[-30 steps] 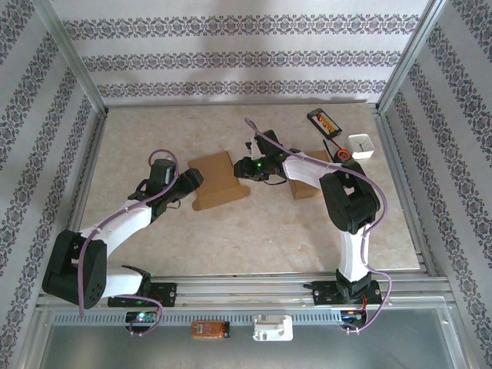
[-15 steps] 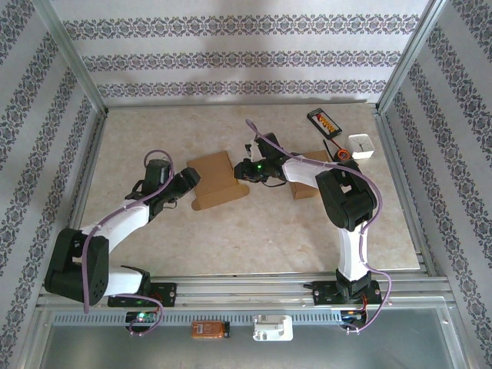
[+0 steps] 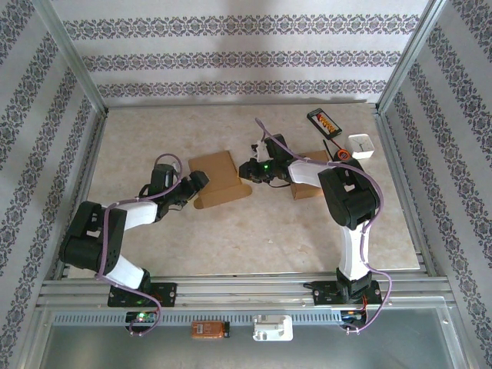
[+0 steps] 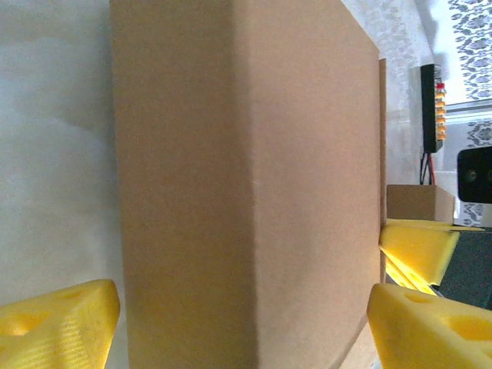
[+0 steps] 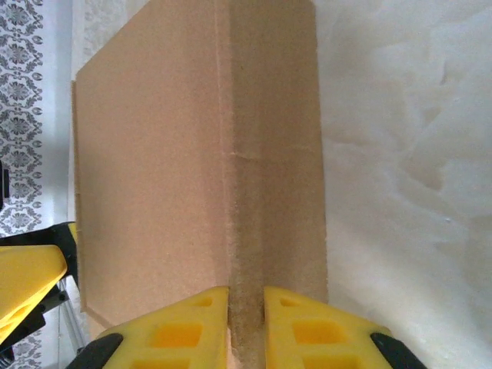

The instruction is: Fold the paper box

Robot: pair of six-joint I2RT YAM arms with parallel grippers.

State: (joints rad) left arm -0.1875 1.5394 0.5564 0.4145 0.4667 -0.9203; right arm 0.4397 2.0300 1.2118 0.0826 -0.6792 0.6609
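Note:
The paper box [image 3: 219,177] is a flat brown cardboard piece lying mid-table. In the left wrist view the paper box [image 4: 246,169] shows a lengthwise crease. My left gripper [image 3: 198,184] is at its left end, open wide, with a yellow finger on each side of the box [image 4: 244,327]. My right gripper [image 3: 247,170] is at its right end. In the right wrist view its yellow fingers [image 5: 184,330] are shut on a narrow raised strip of the paper box [image 5: 154,169], gripper [image 5: 246,327].
A second brown cardboard box [image 3: 307,187] lies under the right arm. A black device with orange marks [image 3: 324,121] and a small white box [image 3: 361,146] sit at the back right. Metal frame rails border the table on all sides.
My left gripper has opened wider at the box's left end while that arm's elbow moved inward, away from the near edge. My right gripper has closed onto the box's right edge.

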